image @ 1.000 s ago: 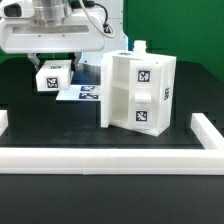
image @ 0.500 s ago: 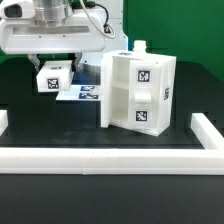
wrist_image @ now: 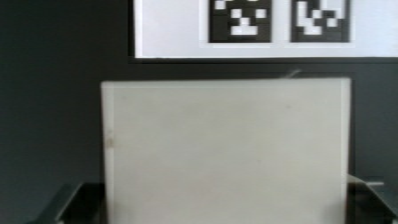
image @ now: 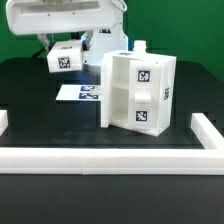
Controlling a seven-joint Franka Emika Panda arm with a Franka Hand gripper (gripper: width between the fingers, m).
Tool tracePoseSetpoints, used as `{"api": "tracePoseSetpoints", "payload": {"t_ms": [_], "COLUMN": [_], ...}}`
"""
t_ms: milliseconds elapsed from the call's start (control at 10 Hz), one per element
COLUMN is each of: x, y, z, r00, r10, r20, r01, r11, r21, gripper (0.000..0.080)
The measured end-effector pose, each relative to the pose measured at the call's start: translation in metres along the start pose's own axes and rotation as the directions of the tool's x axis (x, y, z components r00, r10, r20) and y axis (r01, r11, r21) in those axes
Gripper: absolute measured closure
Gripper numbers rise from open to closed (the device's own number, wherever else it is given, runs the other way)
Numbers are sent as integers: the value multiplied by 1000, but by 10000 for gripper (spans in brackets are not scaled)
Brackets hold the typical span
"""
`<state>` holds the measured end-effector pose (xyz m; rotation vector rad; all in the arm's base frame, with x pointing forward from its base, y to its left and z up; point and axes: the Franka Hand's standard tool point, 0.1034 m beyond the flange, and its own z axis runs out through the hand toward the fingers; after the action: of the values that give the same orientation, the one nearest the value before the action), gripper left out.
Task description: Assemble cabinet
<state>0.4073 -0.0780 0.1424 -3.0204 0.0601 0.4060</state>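
Here, a small white block (image: 66,60) is held in the claw (image: 64,47), clear of the bench (image: 35,125) and near the marker board (image: 84,93). The cabinet (image: 138,92) is stood upright to the exterior view's right of the claw and nearer, its long axis vertical. Open bench is seen on the exterior view's left; a white rail (image: 100,160) is set along the near edge.

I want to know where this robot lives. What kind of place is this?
Probably a robot lab's test bench. A robot arm, its end effector gripping a small tagged block, hangs over a black table fenced by a white border rail, and the cabinet and marker board carry black-and-white tags.
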Motion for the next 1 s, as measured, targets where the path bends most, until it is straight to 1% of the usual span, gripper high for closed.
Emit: {"api": "tracePoseSetpoints", "payload": {"t_ms": [100, 200, 300, 400, 500, 700, 1000], "x": [2, 3, 9, 17, 24, 21, 20], "y": [-16, -37, -54, -69, -77, -73, -74], "z": [-13, -24, -35, -43, -48, -44, -42], "r00": [999, 997, 996, 994, 995, 994, 994], "r10": [42, 70, 86, 106, 99, 105, 108], "r20": [-1, 7, 11, 6, 0, 6, 10], "r01": [-42, -70, -86, -105, -99, -105, -108], "r11": [999, 997, 996, 994, 994, 994, 993], "r21": [-3, -18, -27, -36, -42, -40, -42], "gripper": [236, 236, 236, 236, 236, 236, 236]}}
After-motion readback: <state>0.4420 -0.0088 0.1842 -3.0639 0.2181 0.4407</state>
